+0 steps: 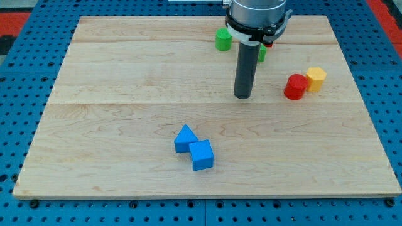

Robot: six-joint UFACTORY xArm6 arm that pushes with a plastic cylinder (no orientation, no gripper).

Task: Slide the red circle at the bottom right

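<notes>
The red circle (294, 86) is a short red cylinder on the wooden board (125, 75), at the view's right, a little above mid-height. A yellow hexagon block (316, 78) touches its upper right side. My tip (242, 96) rests on the board to the left of the red circle, about a block and a half's width away, not touching it. The dark rod rises from the tip to the arm's head at the view's top.
A green cylinder (223, 39) stands near the top, left of the rod. A second green block (262, 54) and a bit of red (268, 44) peek from behind the rod. A blue triangle (184, 138) and a blue cube (202, 155) touch at bottom centre.
</notes>
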